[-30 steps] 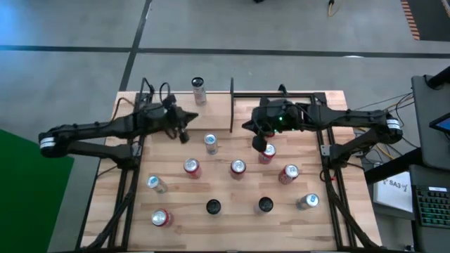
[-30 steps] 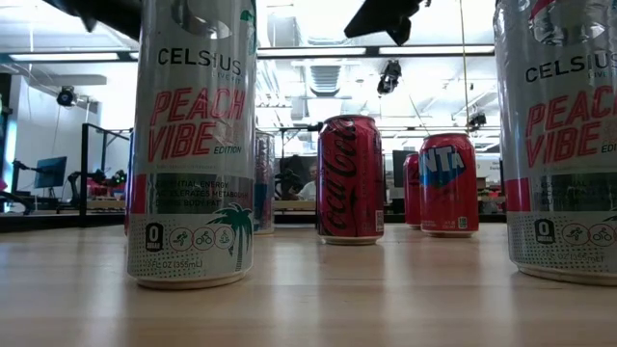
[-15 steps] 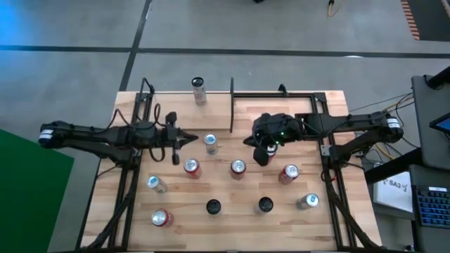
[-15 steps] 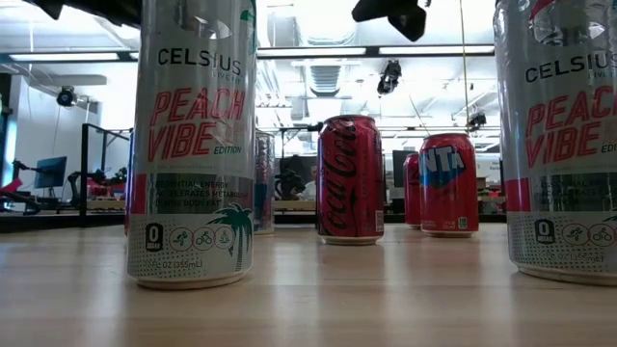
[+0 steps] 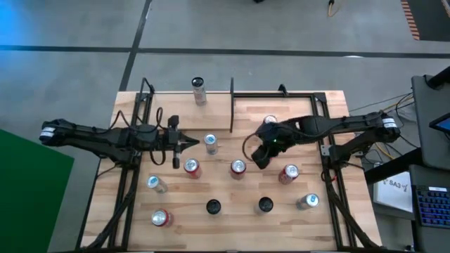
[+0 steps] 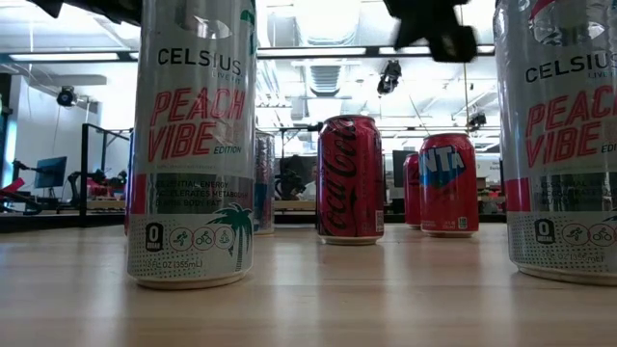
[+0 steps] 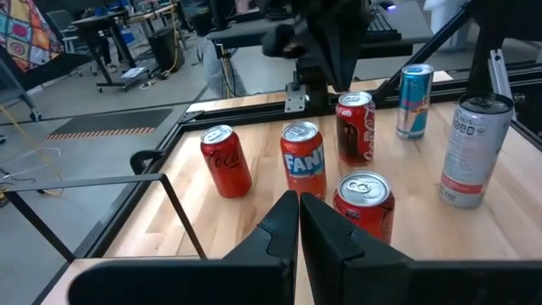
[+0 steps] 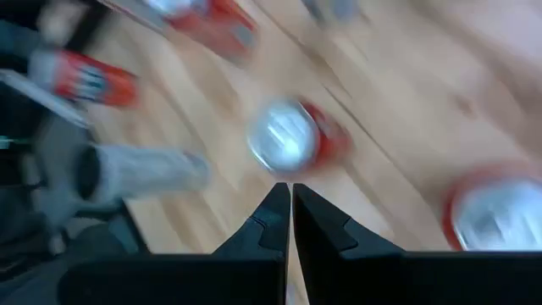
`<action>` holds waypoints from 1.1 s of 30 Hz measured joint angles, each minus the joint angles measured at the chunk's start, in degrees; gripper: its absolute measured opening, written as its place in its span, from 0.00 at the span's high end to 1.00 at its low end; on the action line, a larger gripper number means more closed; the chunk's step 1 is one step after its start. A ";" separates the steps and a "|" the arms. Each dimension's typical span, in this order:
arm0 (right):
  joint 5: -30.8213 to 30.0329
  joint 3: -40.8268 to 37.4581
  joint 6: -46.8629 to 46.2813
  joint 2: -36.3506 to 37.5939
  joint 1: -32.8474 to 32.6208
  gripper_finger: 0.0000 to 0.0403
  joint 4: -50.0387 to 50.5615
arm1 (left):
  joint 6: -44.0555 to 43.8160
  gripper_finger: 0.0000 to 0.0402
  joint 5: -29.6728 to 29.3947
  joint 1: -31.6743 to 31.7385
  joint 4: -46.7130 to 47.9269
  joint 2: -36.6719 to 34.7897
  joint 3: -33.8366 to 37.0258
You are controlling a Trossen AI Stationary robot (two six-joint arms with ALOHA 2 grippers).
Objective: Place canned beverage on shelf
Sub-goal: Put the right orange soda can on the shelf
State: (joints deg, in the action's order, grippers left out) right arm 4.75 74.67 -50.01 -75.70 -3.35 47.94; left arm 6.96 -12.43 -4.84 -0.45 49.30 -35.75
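Both grippers are closed on nothing. The left gripper hangs over the left half of the table, its fingers pressed together, just beside a silver can and above a red can. In its wrist view the fingertips meet in front of a red can with a silver top, with a Fanta can, a Coke can and a tall grey can standing farther off.

The right gripper hangs right of centre with its fingers together, between a second red can and a third. Its wrist view is blurred; the closed fingertips point at a red can seen from above.

The shelf is at the far edge of the table, its upright rod near the middle. One slim can stands at the far edge left of that rod. The other cans stand upright across the table, one of them just in front of the shelf.

In the low view two Celsius cans stand close to the camera.
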 joint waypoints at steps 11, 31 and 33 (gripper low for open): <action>-7.53 0.00 -12.20 -1.70 -1.12 0.98 24.87 | 4.88 1.00 -0.04 0.07 -3.33 0.11 0.00; -7.71 0.00 -5.65 -2.19 -1.01 0.67 21.58 | 6.95 1.00 -0.57 0.07 -5.16 0.24 0.00; -7.30 0.00 -5.62 -2.21 -0.64 0.58 21.51 | 6.60 1.00 -0.57 0.07 -5.11 0.24 0.00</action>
State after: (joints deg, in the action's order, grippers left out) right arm -2.55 74.67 -55.62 -77.91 -3.99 69.45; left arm 13.56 -12.99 -4.78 -5.56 49.54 -35.75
